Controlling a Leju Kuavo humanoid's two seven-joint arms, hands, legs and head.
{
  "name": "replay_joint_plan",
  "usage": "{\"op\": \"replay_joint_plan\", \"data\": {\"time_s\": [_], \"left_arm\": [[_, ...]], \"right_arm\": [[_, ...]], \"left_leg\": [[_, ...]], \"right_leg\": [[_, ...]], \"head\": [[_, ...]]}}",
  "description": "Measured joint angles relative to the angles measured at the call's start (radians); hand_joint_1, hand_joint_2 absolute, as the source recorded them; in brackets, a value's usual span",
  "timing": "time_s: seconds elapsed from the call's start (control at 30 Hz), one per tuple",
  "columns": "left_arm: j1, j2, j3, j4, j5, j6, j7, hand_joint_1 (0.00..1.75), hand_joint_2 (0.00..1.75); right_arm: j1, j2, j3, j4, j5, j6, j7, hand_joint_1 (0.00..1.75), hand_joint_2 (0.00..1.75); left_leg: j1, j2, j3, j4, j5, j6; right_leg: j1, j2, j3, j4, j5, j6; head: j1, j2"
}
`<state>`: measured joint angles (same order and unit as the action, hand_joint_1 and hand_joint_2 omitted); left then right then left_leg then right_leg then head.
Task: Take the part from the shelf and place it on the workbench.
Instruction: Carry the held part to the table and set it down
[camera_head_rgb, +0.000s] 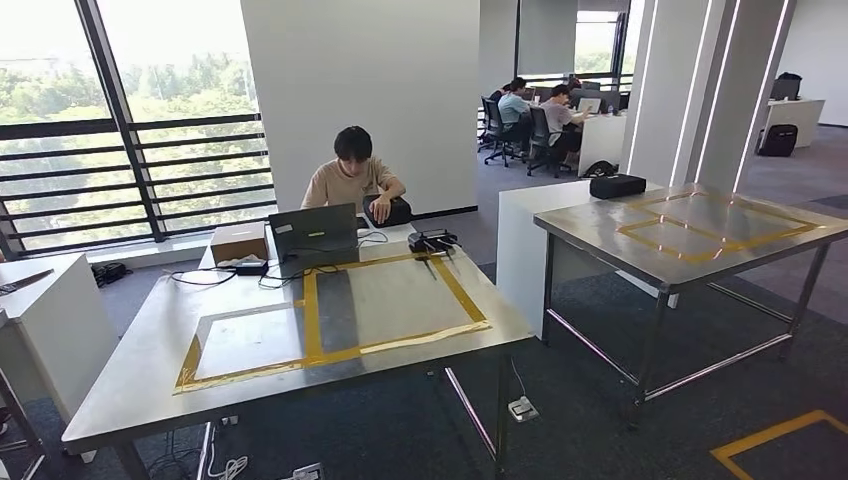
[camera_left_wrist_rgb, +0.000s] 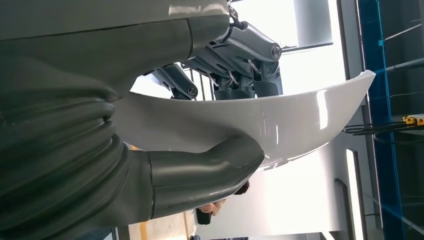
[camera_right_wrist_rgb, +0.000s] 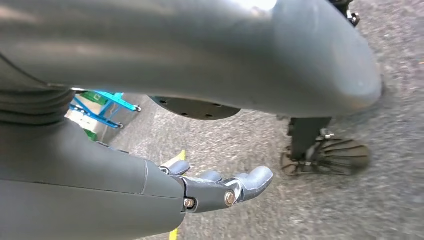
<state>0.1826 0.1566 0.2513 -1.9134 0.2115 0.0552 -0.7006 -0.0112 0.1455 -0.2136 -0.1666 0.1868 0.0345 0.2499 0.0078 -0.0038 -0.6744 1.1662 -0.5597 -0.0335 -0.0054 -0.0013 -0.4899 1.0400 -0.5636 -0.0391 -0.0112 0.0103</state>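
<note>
In the left wrist view my left hand (camera_left_wrist_rgb: 220, 115) grips a white curved plastic part (camera_left_wrist_rgb: 280, 117), the thick thumb (camera_left_wrist_rgb: 210, 170) on one face and the darker fingers (camera_left_wrist_rgb: 240, 60) on the other. The part's pointed end sticks out past the hand. In the right wrist view my right hand (camera_right_wrist_rgb: 220, 187) hangs over the grey floor with its fingers loosely extended and nothing in them. The steel workbench (camera_head_rgb: 120, 390) with yellow tape rectangles stands ahead in the head view, its near marked area bare.
A person (camera_head_rgb: 352, 180) sits behind the workbench by a laptop (camera_head_rgb: 313, 236), a cardboard box (camera_head_rgb: 238, 242) and cables. A second steel table (camera_head_rgb: 690, 232) stands at the right, a white cabinet (camera_head_rgb: 50, 320) at the left. Yellow floor tape (camera_head_rgb: 780, 440) marks the near right.
</note>
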Motion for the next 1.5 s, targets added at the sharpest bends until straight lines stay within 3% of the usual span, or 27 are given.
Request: {"op": "replay_joint_plan", "data": {"time_s": [0.07, 0.1, 0.2, 0.23, 0.3, 0.37, 0.43, 0.47, 0.57, 0.6, 0.7, 0.73, 0.8, 0.87, 0.93, 0.97, 1.0, 1.03, 1.1, 1.13, 1.2, 1.23, 1.3, 1.37, 1.43, 1.47, 1.5], "left_arm": [[0.005, -0.002, -0.001, 0.000, -0.003, 0.001, 0.000, 1.75, 1.75], [0.008, -0.003, -0.001, -0.002, -0.004, 0.001, 0.000, 1.75, 1.75], [0.010, -0.007, -0.002, -0.009, -0.007, 0.002, -0.001, 1.75, 1.75], [0.009, -0.008, -0.002, -0.011, -0.008, 0.002, -0.001, 1.75, 1.75], [0.009, -0.011, -0.002, -0.013, -0.009, 0.001, -0.002, 1.75, 1.75], [0.009, -0.014, -0.002, -0.014, -0.009, 0.001, -0.002, 1.75, 1.75], [0.009, -0.015, -0.002, -0.015, -0.007, 0.001, -0.001, 1.75, 1.75], [0.009, -0.016, -0.002, -0.015, -0.006, 0.001, -0.001, 1.75, 1.75], [0.008, -0.017, -0.002, -0.013, -0.004, 0.002, -0.001, 1.75, 1.75], [0.008, -0.017, -0.002, -0.013, -0.003, 0.002, 0.000, 1.75, 1.75], [0.006, -0.015, -0.003, -0.016, 0.003, 0.002, -0.001, 1.75, 1.75], [0.004, -0.013, -0.003, -0.016, 0.004, 0.003, -0.001, 1.75, 1.75], [0.003, -0.012, -0.003, -0.016, 0.006, 0.005, -0.001, 1.75, 1.75], [0.004, -0.011, -0.003, -0.014, 0.006, 0.007, -0.001, 1.75, 1.75], [0.004, -0.011, -0.003, -0.013, 0.006, 0.007, -0.001, 1.75, 1.75], [0.004, -0.010, -0.003, -0.013, 0.006, 0.007, -0.001, 1.75, 1.75], [0.005, -0.010, -0.003, -0.013, 0.006, 0.007, -0.001, 1.75, 1.75], [0.006, -0.010, -0.003, -0.013, 0.006, 0.007, -0.001, 1.75, 1.75], [0.008, -0.009, -0.004, -0.010, 0.006, 0.008, 0.001, 1.75, 1.75], [0.008, -0.010, -0.004, -0.010, 0.005, 0.008, 0.000, 1.75, 1.75], [0.008, -0.010, -0.005, -0.013, 0.003, 0.009, 0.000, 1.75, 1.75], [0.007, -0.010, -0.005, -0.014, 0.002, 0.009, -0.001, 1.75, 1.75], [0.006, -0.010, -0.005, -0.016, 0.001, 0.009, -0.002, 1.75, 1.75], [0.005, -0.010, -0.005, -0.016, 0.001, 0.008, -0.002, 1.75, 1.75], [0.006, -0.011, -0.005, -0.016, 0.000, 0.008, -0.002, 1.75, 1.75], [0.006, -0.012, -0.005, -0.016, 0.000, 0.007, -0.002, 1.75, 1.75], [0.006, -0.013, -0.005, -0.016, -0.001, 0.007, -0.002, 1.75, 1.75]], "right_arm": [[0.000, 0.000, 0.000, 0.000, 0.000, 0.001, -0.001, 0.00, 0.00], [0.000, 0.000, 0.000, 0.000, 0.001, 0.002, -0.001, 0.00, 0.00], [-0.003, 0.000, -0.001, 0.000, 0.002, 0.002, 0.001, 0.00, 0.00], [-0.005, 0.000, -0.001, 0.000, 0.002, 0.002, 0.000, 0.00, 0.00], [-0.009, 0.000, -0.001, 0.000, 0.003, 0.003, -0.001, 0.00, 0.00], [-0.007, 0.000, 0.000, 0.000, 0.004, 0.004, -0.001, 0.00, 0.00], [-0.003, 0.000, 0.000, 0.000, 0.007, 0.004, 0.000, 0.00, 0.00], [-0.002, 0.000, 0.000, 0.000, 0.009, 0.004, 0.000, 0.00, 0.00], [0.003, 0.000, 0.000, 0.001, 0.010, 0.005, -0.005, 0.00, 0.00], [0.005, 0.000, 0.000, 0.002, 0.011, 0.005, -0.004, 0.00, 0.00], [0.001, 0.000, 0.000, 0.002, 0.016, 0.007, 0.003, 0.00, 0.00], [-0.002, 0.000, 0.000, 0.002, 0.018, 0.008, 0.002, 0.00, 0.00], [-0.007, -0.001, -0.001, 0.002, 0.020, 0.010, -0.001, 0.00, 0.00], [-0.006, -0.001, -0.001, 0.002, 0.021, 0.011, -0.002, 0.00, 0.00], [-0.004, -0.001, -0.001, 0.002, 0.021, 0.012, -0.001, 0.00, 0.00], [-0.003, -0.001, -0.001, 0.002, 0.021, 0.012, 0.000, 0.00, 0.00], [-0.003, 0.000, -0.001, 0.002, 0.021, 0.012, 0.001, 0.00, 0.00], [-0.003, 0.000, -0.001, 0.002, 0.021, 0.012, 0.000, 0.00, 0.00], [-0.004, 0.000, -0.001, 0.002, 0.021, 0.012, -0.004, 0.00, 0.00], [-0.004, -0.001, -0.001, 0.002, 0.021, 0.012, -0.005, 0.00, 0.00], [-0.007, -0.001, -0.001, 0.002, 0.022, 0.012, 0.000, 0.00, 0.00], [-0.008, -0.001, -0.001, 0.002, 0.022, 0.012, 0.001, 0.00, 0.00], [-0.011, -0.001, -0.001, 0.002, 0.022, 0.012, 0.000, 0.00, 0.00], [-0.010, -0.001, -0.001, 0.002, 0.022, 0.012, 0.000, 0.00, 0.00], [-0.007, -0.001, -0.001, 0.002, 0.023, 0.012, 0.000, 0.00, 0.00], [-0.005, -0.001, -0.001, 0.002, 0.023, 0.012, 0.000, 0.00, 0.00], [-0.005, -0.001, -0.001, 0.002, 0.022, 0.012, 0.000, 0.00, 0.00]], "left_leg": [[-0.006, 0.004, 0.007, -0.085, 0.099, 0.011], [-0.008, 0.003, 0.009, -0.103, 0.122, 0.016], [-0.005, -0.002, 0.040, -0.119, 0.114, 0.035], [-0.003, -0.002, 0.055, -0.125, 0.109, 0.041], [-0.002, -0.003, 0.081, -0.132, 0.096, 0.049], [-0.002, -0.006, 0.104, -0.135, 0.075, 0.052], [-0.002, -0.011, 0.136, -0.136, 0.049, 0.050], [-0.002, -0.012, 0.154, -0.136, 0.035, 0.049], [-0.005, -0.017, 0.194, -0.132, -0.013, 0.039], [-0.005, -0.019, 0.206, -0.130, -0.026, 0.034], [-0.005, -0.020, 0.230, -0.101, -0.030, 0.013], [-0.005, -0.017, 0.216, -0.066, -0.024, 0.007], [-0.002, -0.008, 0.148, 0.035, -0.035, -0.001], [0.001, -0.005, 0.068, 0.117, -0.092, -0.007], [0.002, -0.003, 0.019, 0.120, -0.133, -0.010], [0.002, -0.002, 0.010, 0.089, -0.121, -0.011], [0.003, -0.001, 0.008, 0.041, -0.075, -0.011], [0.003, 0.002, 0.005, -0.013, -0.002, -0.010], [0.000, 0.007, 0.005, -0.081, 0.102, 0.001], [0.000, 0.008, 0.006, -0.093, 0.121, 0.010], [0.001, 0.004, 0.028, -0.104, 0.113, 0.025], [0.003, 0.003, 0.043, -0.113, 0.109, 0.031], [0.004, 0.002, 0.076, -0.128, 0.094, 0.042], [0.003, 0.001, 0.104, -0.134, 0.072, 0.046], [0.003, -0.003, 0.136, -0.136, 0.046, 0.047], [0.002, -0.005, 0.155, -0.136, 0.032, 0.047], [0.001, -0.005, 0.173, -0.136, 0.017, 0.046]], "right_leg": [[0.003, 0.002, 0.023, -0.001, -0.026, 0.010], [0.005, 0.002, 0.034, 0.000, -0.034, 0.016], [0.007, 0.002, 0.043, 0.030, -0.022, 0.036], [0.006, 0.002, 0.023, 0.067, -0.012, 0.040], [0.004, 0.003, -0.054, 0.177, -0.019, 0.048], [0.002, 0.003, -0.141, 0.255, -0.086, 0.055], [0.002, 0.003, -0.190, 0.244, -0.143, 0.058], [0.001, 0.003, -0.198, 0.206, -0.129, 0.056], [0.005, 0.003, -0.200, 0.063, 0.057, 0.043], [0.008, 0.003, -0.196, 0.040, 0.101, 0.039], [0.008, 0.003, -0.161, 0.026, 0.112, 0.019], [0.006, 0.003, -0.146, 0.023, 0.107, 0.011], [0.003, 0.003, -0.118, 0.017, 0.091, 0.000], [0.003, 0.003, -0.094, 0.016, 0.068, -0.003], [0.000, 0.005, -0.063, 0.016, 0.041, -0.001], [-0.002, 0.006, -0.045, 0.016, 0.027, 0.002], [-0.004, 0.007, -0.027, 0.015, 0.012, 0.006], [-0.005, 0.007, -0.010, 0.017, -0.004, 0.011], [-0.003, 0.008, 0.009, 0.010, -0.028, 0.024], [-0.001, 0.008, 0.017, 0.008, -0.032, 0.032], [-0.001, 0.007, 0.022, 0.015, -0.023, 0.044], [-0.001, 0.006, 0.011, 0.046, -0.009, 0.048], [-0.002, 0.005, -0.055, 0.149, 0.002, 0.054], [-0.002, 0.005, -0.144, 0.245, -0.046, 0.056], [-0.001, 0.005, -0.202, 0.258, -0.108, 0.056], [0.000, 0.005, -0.213, 0.229, -0.108, 0.055], [0.000, 0.005, -0.216, 0.180, -0.076, 0.051]], "head": [[-0.001, 0.000], [-0.001, 0.000], [0.001, 0.000], [0.002, 0.000], [0.004, 0.000], [0.006, 0.000], [0.008, 0.000], [0.008, 0.000], [0.009, 0.000], [0.009, 0.000], [0.007, 0.000], [0.006, 0.000], [0.003, 0.000], [0.002, 0.000], [0.001, 0.000], [0.001, 0.000], [0.000, 0.000], [0.000, 0.000], [0.000, 0.000], [0.000, 0.000], [0.002, 0.000], [0.003, 0.000], [0.006, 0.001], [0.007, 0.001], [0.009, 0.000], [0.010, 0.000], [0.010, 0.000]]}}
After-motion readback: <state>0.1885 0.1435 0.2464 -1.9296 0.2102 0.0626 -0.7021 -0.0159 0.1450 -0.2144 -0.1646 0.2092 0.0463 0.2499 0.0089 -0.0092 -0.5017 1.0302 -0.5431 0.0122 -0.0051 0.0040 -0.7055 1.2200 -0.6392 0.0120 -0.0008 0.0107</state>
